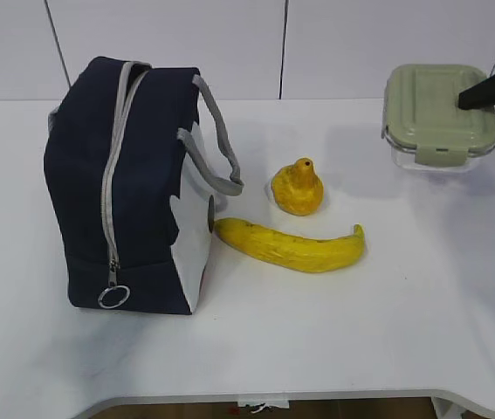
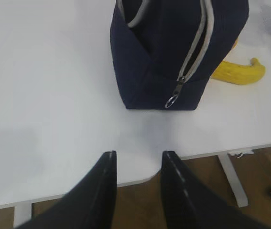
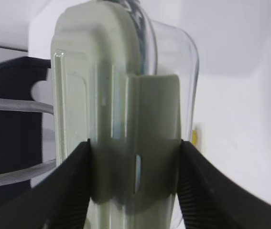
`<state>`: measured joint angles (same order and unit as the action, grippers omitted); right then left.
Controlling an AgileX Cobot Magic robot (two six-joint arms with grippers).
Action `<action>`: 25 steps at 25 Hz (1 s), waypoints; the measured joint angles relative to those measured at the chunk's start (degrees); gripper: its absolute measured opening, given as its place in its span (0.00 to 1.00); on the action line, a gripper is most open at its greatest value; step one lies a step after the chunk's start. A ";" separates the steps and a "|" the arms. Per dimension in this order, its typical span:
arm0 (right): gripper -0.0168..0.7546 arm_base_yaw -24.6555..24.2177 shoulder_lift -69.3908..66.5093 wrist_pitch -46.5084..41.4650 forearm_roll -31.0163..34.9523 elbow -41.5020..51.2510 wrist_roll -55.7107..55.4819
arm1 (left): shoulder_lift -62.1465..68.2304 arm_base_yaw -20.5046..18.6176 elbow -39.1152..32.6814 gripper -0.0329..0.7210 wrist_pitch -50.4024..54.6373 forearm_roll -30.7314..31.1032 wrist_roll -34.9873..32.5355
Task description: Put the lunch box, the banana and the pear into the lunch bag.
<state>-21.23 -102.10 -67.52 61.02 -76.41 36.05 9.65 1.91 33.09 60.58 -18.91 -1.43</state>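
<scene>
Clamped between the right hand's [image 3: 134,186] two dark fingers [image 3: 63,191] is the lunch box [image 3: 121,109], its sage-green lid [image 1: 439,109] and clear body gripped at one end and lifted off the desk [image 1: 317,332]. To the left of that hand, nearer the front, lie the pear [image 1: 297,187] and the banana [image 1: 291,245], close together, with the lunch bag [image 1: 129,188] past them, unzipped. Over the desk edge the left hand [image 2: 137,160] hovers released and holding nothing; the bag's ring pull [image 2: 170,101] lies just ahead of its fingertips.
</scene>
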 joint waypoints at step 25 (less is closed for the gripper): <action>0.51 17.69 4.75 -0.54 12.88 0.00 -0.21 | 52.52 0.00 22.54 0.47 -0.90 -14.58 -11.31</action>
<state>-3.54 -97.35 -68.05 73.90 -76.41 35.84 62.17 1.91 55.63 59.68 -33.48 -12.74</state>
